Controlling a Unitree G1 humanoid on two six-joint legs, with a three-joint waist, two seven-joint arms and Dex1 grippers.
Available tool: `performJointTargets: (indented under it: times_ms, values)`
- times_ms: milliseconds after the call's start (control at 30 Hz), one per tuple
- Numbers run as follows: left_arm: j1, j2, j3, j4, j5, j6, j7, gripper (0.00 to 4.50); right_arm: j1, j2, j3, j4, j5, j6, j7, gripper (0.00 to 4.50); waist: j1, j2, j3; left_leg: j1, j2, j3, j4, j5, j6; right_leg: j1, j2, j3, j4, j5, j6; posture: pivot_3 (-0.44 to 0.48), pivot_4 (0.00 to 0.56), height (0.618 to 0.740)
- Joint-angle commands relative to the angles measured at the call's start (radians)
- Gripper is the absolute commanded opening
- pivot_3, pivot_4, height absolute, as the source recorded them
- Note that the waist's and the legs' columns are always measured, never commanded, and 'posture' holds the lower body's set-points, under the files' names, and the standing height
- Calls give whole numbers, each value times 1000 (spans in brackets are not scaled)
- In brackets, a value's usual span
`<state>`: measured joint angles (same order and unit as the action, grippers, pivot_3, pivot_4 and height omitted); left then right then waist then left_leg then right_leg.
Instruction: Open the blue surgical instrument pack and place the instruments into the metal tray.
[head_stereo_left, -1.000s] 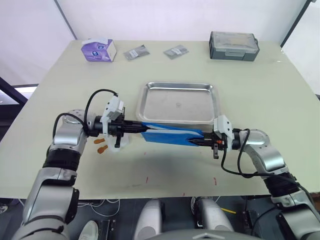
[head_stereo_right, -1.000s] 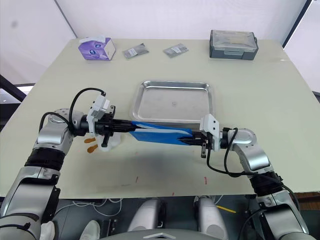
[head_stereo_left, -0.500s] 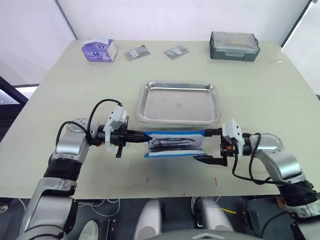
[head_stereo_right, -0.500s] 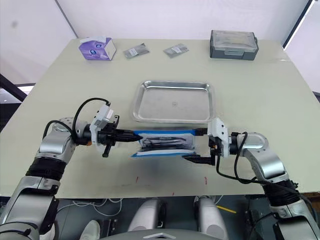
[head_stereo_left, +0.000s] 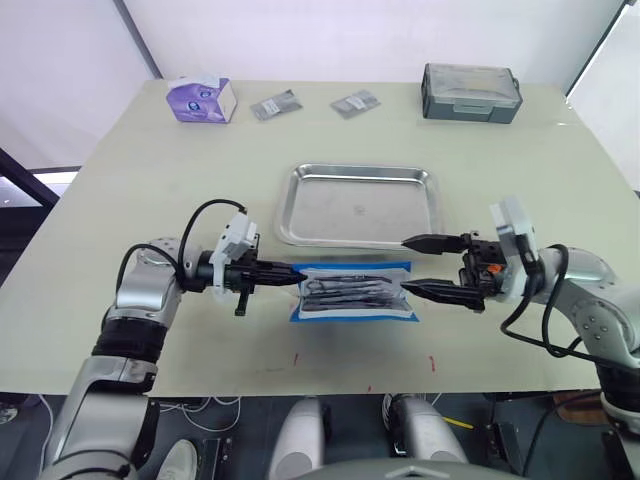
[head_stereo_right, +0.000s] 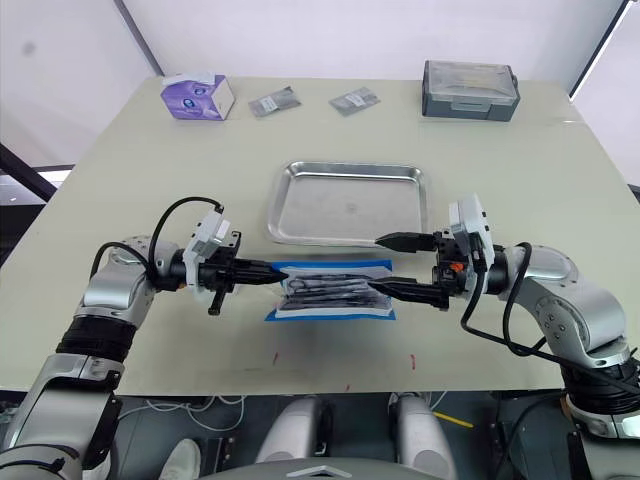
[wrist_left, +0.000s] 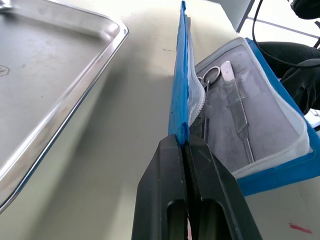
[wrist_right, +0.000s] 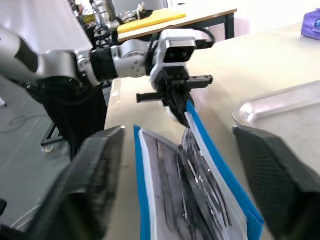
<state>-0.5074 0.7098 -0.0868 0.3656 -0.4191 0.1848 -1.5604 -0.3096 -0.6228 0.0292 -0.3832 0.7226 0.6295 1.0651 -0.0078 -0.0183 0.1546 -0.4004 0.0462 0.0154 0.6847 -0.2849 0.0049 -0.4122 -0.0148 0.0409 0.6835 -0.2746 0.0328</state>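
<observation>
Blue pack lies open at frame centre, just below the tray, long axis left-right. Left claw pinches its left flap; right claw, spread wide and empty, faces the instruments from the right, nearer.

One blue surgical instrument pack, one metal tray, one grey lidded box, one purple tissue box, two small packets.
</observation>
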Motion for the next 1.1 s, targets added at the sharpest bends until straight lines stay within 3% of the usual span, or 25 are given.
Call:
performJointTargets:
  times_ms: [33, 167, 200, 500, 800, 1100]
  values:
    - [-13, -16, 6, 8, 16, -25, 4, 0, 55, 0, 54, 2, -68, -49, -1, 1896, 1, 0, 0, 0, 0, 0, 0, 0, 0, 0, 0, 0, 0, 0, 0, 0, 150, 731]
    - [-17, -31, 9, 19, 23, -36, 10, 0, 105, -1, 93, 25, -118, -92, 12, 246, 0, 0, 0, 0, 0, 0, 0, 0, 0, 0, 0, 0, 0, 0, 0, 0, 150, 731]
    - [-17, -35, 12, 20, 23, -35, 12, 0, 114, 3, 98, 29, -122, -95, 10, 112, 0, 0, 0, 0, 0, 0, 0, 0, 0, 0, 0, 0, 0, 0, 0, 0, 150, 731]
    - [-40, -65, 20, 64, 54, -59, 53, 0, 197, -3, 179, 84, -224, -169, 34, 112, 2, 0, 0, 0, 0, 0, 0, 0, 0, 1, 0, 0, -1, 0, 0, 0, 150, 731]
    - [-108, -128, -11, 180, 180, -153, 170, 0, 231, -5, 225, 108, -296, -223, 45, 112, -2, 0, 0, 0, -1, -1, 0, 0, 0, 1, 0, 0, 0, 0, 0, 0, 150, 731]
    - [-105, -103, -55, 185, 268, -114, 198, 0, 238, -6, 226, 123, -329, -255, 49, 112, -4, 0, 0, 1, -1, -1, 0, 0, 0, 1, 0, 0, 0, 0, 0, 0, 150, 731]
